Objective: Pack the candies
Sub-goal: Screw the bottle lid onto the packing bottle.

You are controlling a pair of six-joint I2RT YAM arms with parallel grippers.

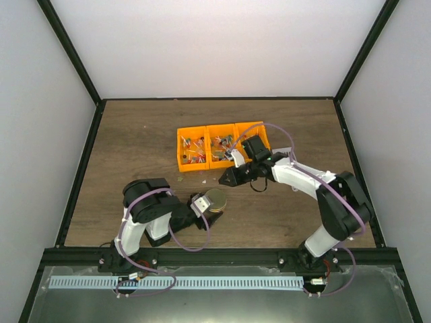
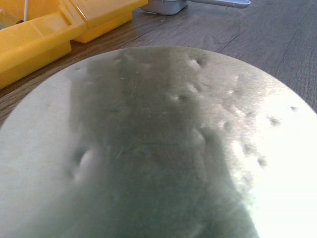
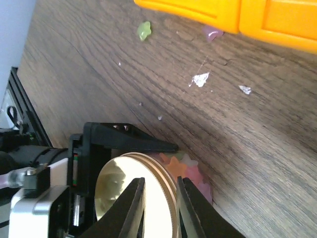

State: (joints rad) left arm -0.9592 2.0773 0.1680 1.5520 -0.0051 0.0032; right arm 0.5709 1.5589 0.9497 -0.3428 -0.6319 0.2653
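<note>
Small mixed-colour candies (image 1: pixel 196 149) lie in three joined orange bins (image 1: pixel 179 160) at the table's middle. My left gripper (image 1: pixel 204 205) is shut on a small jar (image 1: pixel 217 200) topped by a round gold lid (image 2: pixel 158 148), which fills the left wrist view and hides that gripper's fingers. In the right wrist view pastel star candies (image 3: pixel 184 166) show through the jar under the lid (image 3: pixel 116 186). My right gripper (image 1: pixel 223 180) is open with a narrow gap and hovers just beyond the lid's rim (image 3: pixel 160 179), holding nothing.
A loose green candy (image 3: pixel 144 30) and a purple one (image 3: pixel 212 33) lie on the wood by the bin wall (image 3: pixel 198 10). Wrapper scraps (image 3: pixel 200 79) lie nearby. The bins (image 2: pixel 39 42) stand just behind the jar.
</note>
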